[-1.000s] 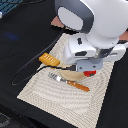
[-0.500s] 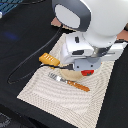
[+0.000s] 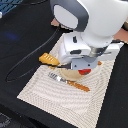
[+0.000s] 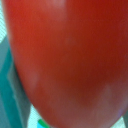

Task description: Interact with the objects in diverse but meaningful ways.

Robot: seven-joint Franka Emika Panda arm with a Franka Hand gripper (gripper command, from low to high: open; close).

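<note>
Right at my wrist camera: red tomato (image 4: pixel 70 55) fills nearly the whole view.
Fingers: about half open.
Tomato, exterior view (image 3: pixel 86 71): under the arm's head, over the woven mat (image 3: pixel 45 90).
Nearby: orange-handled fork (image 3: pixel 70 82), golden-yellow bread loaf (image 3: pixel 48 59).

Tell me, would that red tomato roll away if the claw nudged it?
Probably: the red tomato looks round and smooth, so it could roll and might slip. It fills the wrist view, glossy; likely a light toy, though weight can't be seen.
</note>
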